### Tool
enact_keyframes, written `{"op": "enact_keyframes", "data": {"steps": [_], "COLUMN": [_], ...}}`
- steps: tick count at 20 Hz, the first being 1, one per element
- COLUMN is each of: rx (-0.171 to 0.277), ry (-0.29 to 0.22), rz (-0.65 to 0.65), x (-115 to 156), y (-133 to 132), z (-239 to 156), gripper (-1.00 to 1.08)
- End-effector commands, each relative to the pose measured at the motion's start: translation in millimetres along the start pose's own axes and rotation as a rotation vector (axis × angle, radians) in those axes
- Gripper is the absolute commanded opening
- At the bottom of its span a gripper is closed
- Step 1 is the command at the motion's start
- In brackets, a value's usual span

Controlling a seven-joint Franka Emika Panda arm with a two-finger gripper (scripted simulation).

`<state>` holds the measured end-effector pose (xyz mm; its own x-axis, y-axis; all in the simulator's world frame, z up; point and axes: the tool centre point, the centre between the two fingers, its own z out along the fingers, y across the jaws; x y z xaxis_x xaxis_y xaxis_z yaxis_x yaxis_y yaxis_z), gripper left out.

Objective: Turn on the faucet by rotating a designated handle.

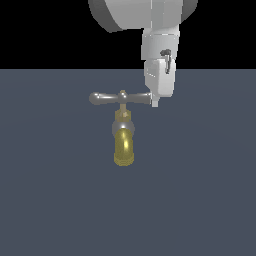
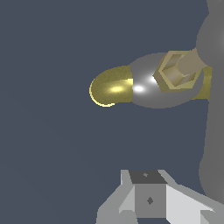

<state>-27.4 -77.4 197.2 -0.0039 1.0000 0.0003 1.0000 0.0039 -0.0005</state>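
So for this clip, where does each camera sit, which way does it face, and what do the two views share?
Exterior view: off the arm, facing the faucet spout-on and slightly from above; the hand hangs at the end of the handle on the exterior view's right.
Wrist view: on the wrist, looking down along the hand at the faucet from above; only grey hand parts show, fingertips unclear.
Shared: the brass spout, the hex nut and the grey handle.

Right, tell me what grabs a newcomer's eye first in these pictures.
First the shiny yellow-brass faucet, alone in the middle of the dark grey floor. Next its grey handle, a crossbar lying level on top. Then the white gripper hanging from above at the bar's end on the exterior view's right.
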Motion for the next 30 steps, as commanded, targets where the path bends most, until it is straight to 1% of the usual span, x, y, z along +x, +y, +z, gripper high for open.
{"op": "enact_keyframes", "data": {"steps": [1,7,30], "rx": [0.0,-0.001,-0.001], "ry": [0.0,0.0,0.0], "rz": [-0.001,0.001,0.001], "x": [0.0,-0.3,-9.0], "y": [0.2,0.0,64.3], "z": [-0.3,-0.6,-0.6], "gripper": [-1.0,-1.0,-1.0]}}
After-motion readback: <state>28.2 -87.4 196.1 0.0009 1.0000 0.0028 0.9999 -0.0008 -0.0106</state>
